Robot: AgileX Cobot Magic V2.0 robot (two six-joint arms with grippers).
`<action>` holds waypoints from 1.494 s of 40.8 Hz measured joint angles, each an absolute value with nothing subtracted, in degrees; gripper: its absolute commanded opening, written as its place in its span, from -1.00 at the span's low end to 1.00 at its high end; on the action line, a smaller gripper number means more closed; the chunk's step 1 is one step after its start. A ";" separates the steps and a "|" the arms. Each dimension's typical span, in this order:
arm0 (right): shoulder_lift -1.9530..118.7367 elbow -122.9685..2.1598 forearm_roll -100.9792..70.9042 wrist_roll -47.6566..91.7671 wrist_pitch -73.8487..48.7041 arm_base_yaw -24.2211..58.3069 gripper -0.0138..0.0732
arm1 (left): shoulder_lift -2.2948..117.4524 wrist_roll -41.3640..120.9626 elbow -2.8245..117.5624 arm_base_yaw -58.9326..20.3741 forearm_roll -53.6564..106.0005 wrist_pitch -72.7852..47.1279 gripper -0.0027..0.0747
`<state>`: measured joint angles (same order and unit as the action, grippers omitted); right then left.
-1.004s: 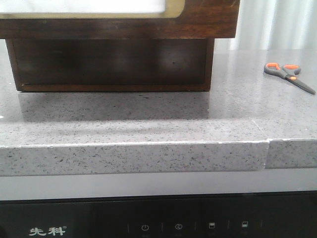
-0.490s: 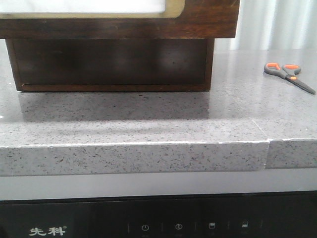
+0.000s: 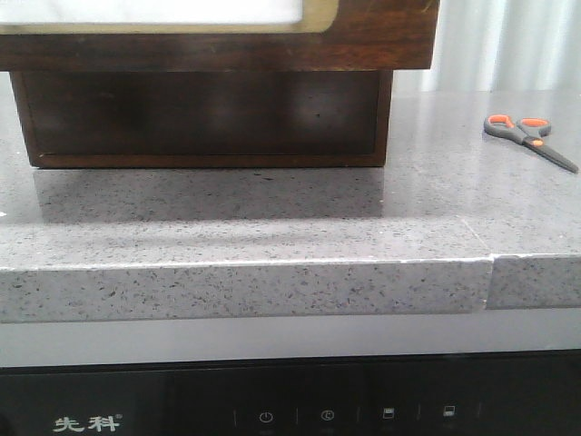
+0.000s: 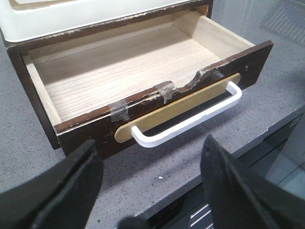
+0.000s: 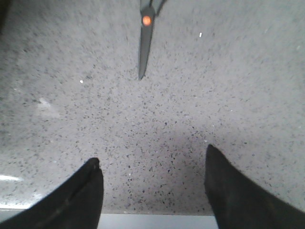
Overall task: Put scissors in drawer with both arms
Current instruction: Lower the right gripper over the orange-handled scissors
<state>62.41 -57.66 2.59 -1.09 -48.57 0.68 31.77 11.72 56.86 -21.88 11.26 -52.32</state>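
Observation:
The scissors (image 3: 529, 136), with grey handles, orange-lined loops and dark blades, lie flat on the grey counter at the far right. In the right wrist view only their blades and orange pivot (image 5: 144, 43) show, ahead of my right gripper (image 5: 151, 154), which is open, empty and hovering over the counter near its front edge. The drawer (image 3: 363, 36) stands pulled out at the left. In the left wrist view it is open and empty, with a chipped, taped front (image 4: 252, 62) and a white handle (image 4: 190, 121). My left gripper (image 4: 150, 141) is open and empty just in front of the handle, apart from it.
The drawer belongs to a dark wooden cabinet (image 3: 200, 118) with a cream top (image 4: 71, 19). The counter has a front edge with a seam (image 3: 490, 272) at the right. A black appliance panel (image 3: 272, 404) sits below it. A pale curtain (image 3: 508, 45) hangs behind.

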 measured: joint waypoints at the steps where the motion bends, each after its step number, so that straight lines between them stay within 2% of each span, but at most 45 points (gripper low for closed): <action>1: 64.01 -58.93 2.59 -1.09 -49.50 0.53 0.43 | 31.77 11.72 56.86 -21.88 11.26 -52.32 0.21; 11: 79.90 -72.03 0.50 0.00 -57.43 -2.75 0.43 | 31.77 11.72 56.86 -21.88 11.26 -52.24 0.21; 31: 100.49 -88.18 -7.61 6.19 -58.55 -3.01 0.43 | 31.77 11.72 56.86 -21.88 11.26 -52.24 0.21; 49: 112.08 -98.48 -7.64 6.60 -58.66 -3.01 0.43 | 31.77 11.72 56.86 -21.88 11.26 -52.24 0.21; 61: 115.09 -99.96 -7.64 6.60 -58.66 -3.01 0.43 | 31.77 11.72 56.86 -21.88 11.26 -52.24 0.21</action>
<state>115.09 -99.96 -7.64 6.60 -58.66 -3.01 31.77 11.72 56.86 -21.88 11.26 -52.24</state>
